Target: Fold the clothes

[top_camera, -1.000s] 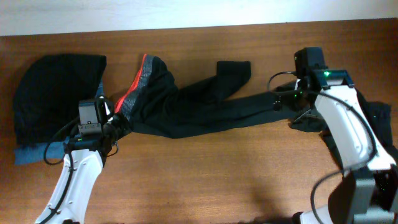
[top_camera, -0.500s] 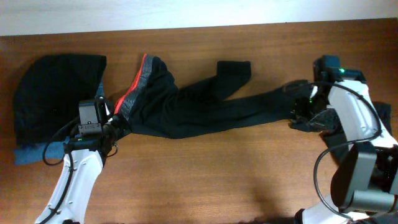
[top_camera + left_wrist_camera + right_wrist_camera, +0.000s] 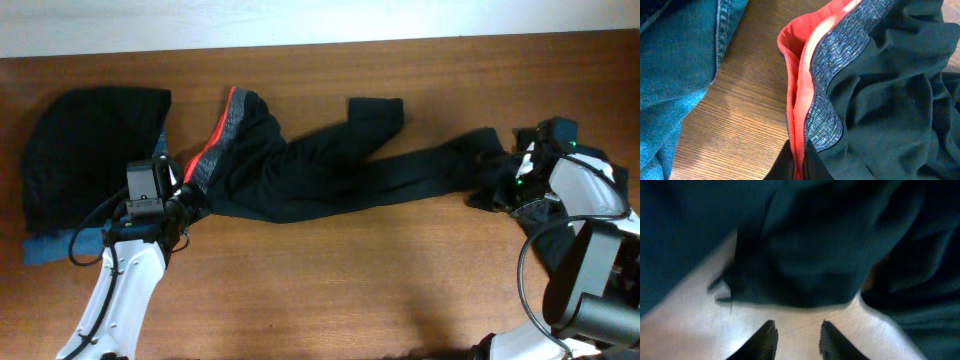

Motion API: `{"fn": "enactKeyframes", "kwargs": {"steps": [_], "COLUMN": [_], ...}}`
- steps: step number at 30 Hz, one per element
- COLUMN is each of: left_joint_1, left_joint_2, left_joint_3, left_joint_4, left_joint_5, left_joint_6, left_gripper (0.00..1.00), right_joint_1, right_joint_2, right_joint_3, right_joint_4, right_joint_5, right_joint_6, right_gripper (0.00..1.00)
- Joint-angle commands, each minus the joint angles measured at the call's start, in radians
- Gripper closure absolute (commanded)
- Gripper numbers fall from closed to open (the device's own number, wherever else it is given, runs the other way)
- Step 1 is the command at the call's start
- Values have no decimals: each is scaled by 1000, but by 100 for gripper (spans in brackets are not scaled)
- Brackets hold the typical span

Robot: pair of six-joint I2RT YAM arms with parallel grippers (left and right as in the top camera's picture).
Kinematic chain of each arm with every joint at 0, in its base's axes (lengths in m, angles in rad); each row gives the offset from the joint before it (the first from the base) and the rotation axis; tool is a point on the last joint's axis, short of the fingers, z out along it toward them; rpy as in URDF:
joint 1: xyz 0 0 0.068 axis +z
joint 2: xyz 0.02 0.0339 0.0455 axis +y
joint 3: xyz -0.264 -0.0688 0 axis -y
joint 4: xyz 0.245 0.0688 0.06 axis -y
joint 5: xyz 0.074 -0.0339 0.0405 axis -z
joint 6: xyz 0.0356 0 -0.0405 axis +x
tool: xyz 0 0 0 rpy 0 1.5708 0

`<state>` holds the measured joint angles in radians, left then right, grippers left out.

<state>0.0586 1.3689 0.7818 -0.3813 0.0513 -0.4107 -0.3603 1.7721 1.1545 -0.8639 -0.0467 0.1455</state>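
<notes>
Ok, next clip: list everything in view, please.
leggings: one, black with grey-speckled coral-edged waistband, stretched across the middle
denim: one, blue, left edge
black heap: one, black, far left, partly over the denim
dark cloth: one, black, right side near the leg end
table: one, brown wood, under everything
left end effector: one, shut on the waistband
right end effector: one, fingers apart at the leg end
</notes>
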Motion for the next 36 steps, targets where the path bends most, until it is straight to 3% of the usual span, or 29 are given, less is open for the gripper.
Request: {"fn": "enactKeyframes", "kwargs": {"steps": [1,13,20,24,30,32,36], "left_joint_1": [3,3,3,3,3,3,3], "left_joint_2": [-16,-16,-16,-16,-16,-16,-16], "left_joint_3": [9,9,9,9,9,9,9], "left_joint_4": [2,2,2,1,2,1,-2], "left_joint_5": [-14,-14,-14,-13,-14,-14,-14], "left_joint_6": [16,16,16,16,16,16,16], "left_gripper": [98,98,98,98,98,98,98], "right_joint_1": [-32,-180,-311,-375,-326,-294,-239], "right_joint_2": [5,169,168,168,164,163,162], "right_joint_3": [-11,-11,45,97,173,209,302], "right_joint_4": [36,167,225,228,207,183,126], "right_joint_5": [20,45,246,106,-203,-211,-202], "right_joint_6": [-18,-17,186,158,-93,-106,-105], "right_gripper": [71,71,70,71,50,40,35]}}
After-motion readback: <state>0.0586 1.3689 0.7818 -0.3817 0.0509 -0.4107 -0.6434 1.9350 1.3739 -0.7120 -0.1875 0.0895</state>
